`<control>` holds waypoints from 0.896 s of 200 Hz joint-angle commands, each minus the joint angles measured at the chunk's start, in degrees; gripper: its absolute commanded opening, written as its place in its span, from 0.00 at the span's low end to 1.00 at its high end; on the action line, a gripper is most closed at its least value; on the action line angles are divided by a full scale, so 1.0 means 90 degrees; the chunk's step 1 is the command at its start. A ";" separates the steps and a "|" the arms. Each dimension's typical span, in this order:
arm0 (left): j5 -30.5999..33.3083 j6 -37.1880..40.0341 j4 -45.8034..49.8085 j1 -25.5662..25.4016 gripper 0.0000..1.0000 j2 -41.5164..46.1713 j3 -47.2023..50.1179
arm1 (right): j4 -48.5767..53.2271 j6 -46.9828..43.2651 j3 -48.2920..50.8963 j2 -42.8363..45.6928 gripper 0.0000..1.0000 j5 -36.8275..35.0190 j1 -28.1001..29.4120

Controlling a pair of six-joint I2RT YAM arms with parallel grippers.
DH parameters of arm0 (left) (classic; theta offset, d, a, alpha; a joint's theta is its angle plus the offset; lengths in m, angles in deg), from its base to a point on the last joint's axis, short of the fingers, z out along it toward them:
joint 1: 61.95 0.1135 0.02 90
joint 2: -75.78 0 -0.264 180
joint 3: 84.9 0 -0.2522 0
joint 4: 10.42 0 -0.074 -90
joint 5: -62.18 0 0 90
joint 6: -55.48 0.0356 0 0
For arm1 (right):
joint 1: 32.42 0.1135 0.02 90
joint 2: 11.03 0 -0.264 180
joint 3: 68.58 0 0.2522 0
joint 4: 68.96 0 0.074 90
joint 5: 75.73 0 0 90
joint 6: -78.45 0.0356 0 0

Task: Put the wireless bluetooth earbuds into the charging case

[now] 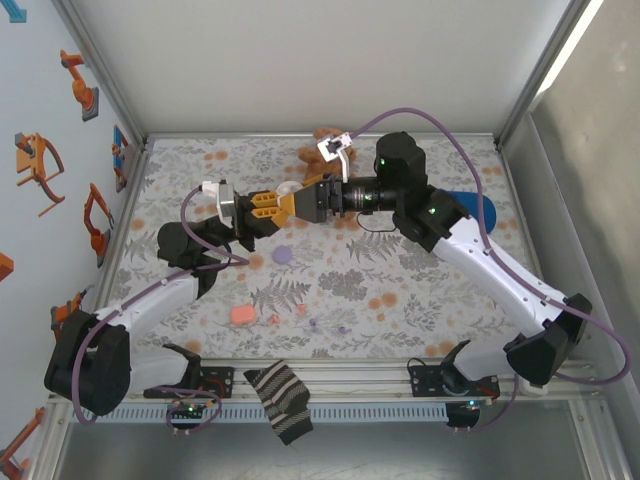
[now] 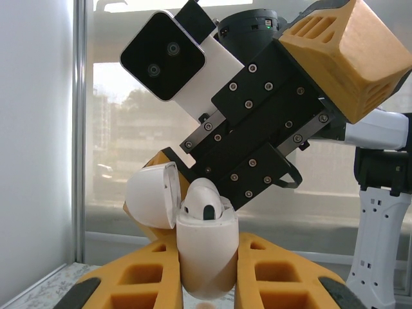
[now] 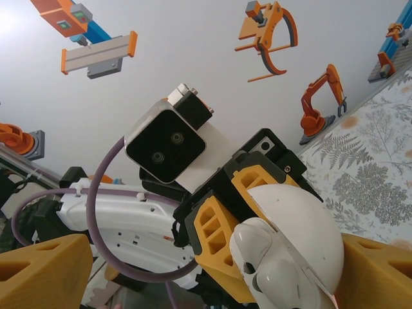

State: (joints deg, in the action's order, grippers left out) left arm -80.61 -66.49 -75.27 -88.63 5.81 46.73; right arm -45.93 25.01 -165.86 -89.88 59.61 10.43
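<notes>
Charging case (image 2: 206,254), white, lid swung open, clamped in the left end effector (image 2: 206,290) above mid worktop (image 1: 420,290), mouth facing the right arm. One earbud (image 2: 205,205) stands proud of its socket. Right end effector (image 3: 209,273) gapes wide and empty, head-on along the earbud's long axis, nearest to press it home.

Readable text: no letters, numbers or brand names are showing clearly enough to be read.
Wall stickers (image 3: 315,103): they are showing only drawings of orange and blue machines, without any words.
Same stickers from above (image 1: 40,165): they are appearing as small pictures only, too small for reading any mark.
</notes>
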 commanded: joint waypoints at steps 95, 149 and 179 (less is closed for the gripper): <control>-0.0081 -0.0003 -0.0179 -0.0068 0.10 -0.0155 -0.0106 | -0.0010 -0.0439 -0.0241 0.0302 0.91 -0.0114 0.0063; -0.0072 -0.0004 -0.0181 -0.0083 0.09 -0.0206 -0.0084 | -0.0003 -0.0476 -0.0114 0.0446 0.91 -0.0176 0.0058; -0.0062 -0.0003 -0.0176 -0.0100 0.09 -0.0199 -0.0104 | 0.0219 -0.0596 -0.0075 0.0520 0.91 -0.0318 0.0063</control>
State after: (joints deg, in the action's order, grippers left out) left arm -81.01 -66.49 -75.48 -89.35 4.15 46.73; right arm -44.94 21.51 -166.08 -87.43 57.49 10.45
